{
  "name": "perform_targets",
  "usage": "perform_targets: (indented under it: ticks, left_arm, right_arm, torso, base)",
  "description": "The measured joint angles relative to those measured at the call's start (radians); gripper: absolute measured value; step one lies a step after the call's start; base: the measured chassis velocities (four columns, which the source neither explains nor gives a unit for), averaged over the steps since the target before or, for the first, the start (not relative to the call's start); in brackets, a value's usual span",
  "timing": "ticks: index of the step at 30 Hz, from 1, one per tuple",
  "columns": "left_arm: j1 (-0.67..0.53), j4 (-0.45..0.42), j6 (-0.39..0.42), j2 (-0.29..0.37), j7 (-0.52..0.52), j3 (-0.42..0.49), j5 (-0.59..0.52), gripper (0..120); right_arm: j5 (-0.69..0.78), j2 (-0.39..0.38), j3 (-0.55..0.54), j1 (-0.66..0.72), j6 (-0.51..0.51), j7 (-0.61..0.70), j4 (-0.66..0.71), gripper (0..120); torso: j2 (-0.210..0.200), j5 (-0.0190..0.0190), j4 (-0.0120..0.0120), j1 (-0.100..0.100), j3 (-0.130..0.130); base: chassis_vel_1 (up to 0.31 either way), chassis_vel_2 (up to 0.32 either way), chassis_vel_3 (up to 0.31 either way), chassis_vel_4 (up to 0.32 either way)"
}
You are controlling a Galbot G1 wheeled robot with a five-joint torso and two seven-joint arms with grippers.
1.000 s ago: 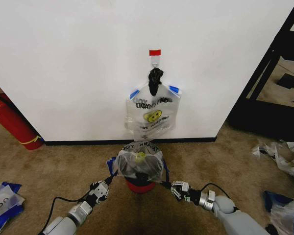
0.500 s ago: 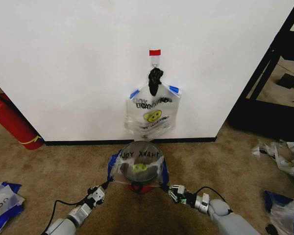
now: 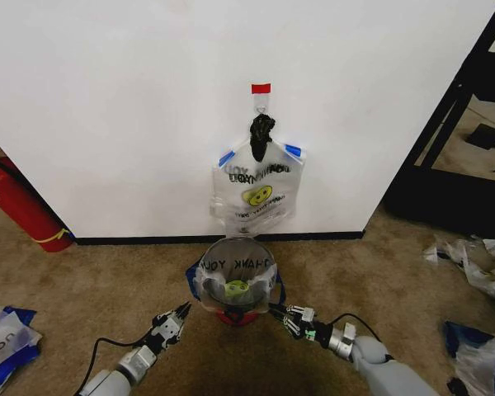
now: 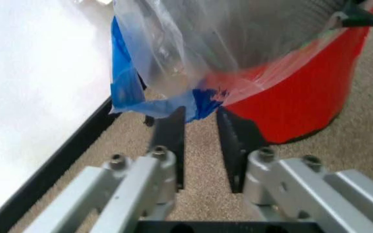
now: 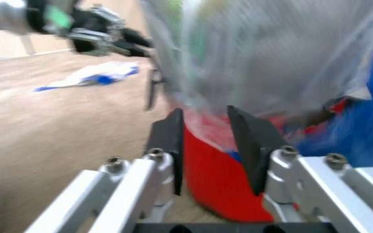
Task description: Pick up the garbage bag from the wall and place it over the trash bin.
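Observation:
The garbage bag (image 3: 234, 270), translucent with black lettering and blue handles, is draped over the trash bin (image 3: 238, 317), whose red base shows below it. My left gripper (image 3: 177, 316) is open above the carpet just left of the bin, its fingers (image 4: 169, 131) a little short of a hanging blue handle (image 4: 127, 92). On the bin's right side my right gripper (image 3: 281, 316) is open too, with the red base (image 5: 212, 184) showing between its fingers (image 5: 168, 136). Another such bag (image 3: 256, 194) hangs on the wall (image 3: 132, 107) under a black lump (image 3: 261, 132) and red tape (image 3: 261, 88).
A red fire extinguisher (image 3: 21, 206) leans at the wall on the left. Loose bags lie on the carpet at the far left (image 3: 4, 338) and at the right (image 3: 478, 260). A black shelf frame (image 3: 445, 124) stands at the right.
The bag's stretched sides have gone slack and settled lower around the bin. Both grippers have let go of the handles, and the left one has opened slightly.

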Motion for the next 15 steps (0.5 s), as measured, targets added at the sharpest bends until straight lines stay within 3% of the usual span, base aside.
perform_targets:
  ticks: [4,8,10,11,13,14,15]
  left_arm:
    - [0.003,0.019,-0.035,0.019,0.044,-0.024,0.053,41]
    - [0.006,0.036,-0.072,0.021,0.071,-0.034,0.089,53]
    - [0.008,0.038,-0.086,0.016,0.080,-0.038,0.105,63]
    - [0.010,0.037,-0.090,0.013,0.080,-0.041,0.110,68]
    - [0.011,0.037,-0.090,0.013,0.080,-0.042,0.110,69]
    - [0.014,0.034,-0.091,0.011,0.076,-0.043,0.112,74]
    - [0.016,0.032,-0.091,0.010,0.071,-0.044,0.113,79]
  right_arm:
    - [0.051,-0.087,0.037,-0.001,-0.112,-0.188,0.051,46]
    - [0.133,-0.154,0.054,0.003,-0.188,-0.255,0.100,59]
    - [0.219,-0.187,0.045,0.002,-0.211,-0.180,0.156,68]
    - [0.262,-0.202,0.029,0.000,-0.229,-0.063,0.205,73]
    - [0.272,-0.206,0.022,0.000,-0.238,-0.021,0.223,75]
    - [0.303,-0.216,-0.004,0.008,-0.284,0.133,0.278,81]
    - [0.320,-0.219,-0.022,0.021,-0.317,0.204,0.301,85]
  torso:
    - [0.000,-0.0004,-0.0003,0.000,0.000]
    - [0.000,-0.0006,-0.0001,0.000,0.000]
    - [0.000,-0.0005,-0.0003,0.000,0.000]
    - [0.000,-0.0002,-0.0004,0.000,0.000]
    - [0.000,-0.0003,-0.0003,0.000,0.000]
    - [0.000,-0.0004,-0.0001,0.000,0.000]
    - [0.000,-0.0002,-0.0001,0.000,0.000]
  base:
    - [0.000,0.000,0.000,0.000]
    - [0.000,0.000,0.000,0.000]
    - [0.000,0.000,0.000,0.000]
    - [0.000,0.000,0.000,0.000]
    - [0.000,0.000,0.000,0.000]
    - [0.000,0.000,0.000,0.000]
    - [0.000,0.000,0.000,0.000]
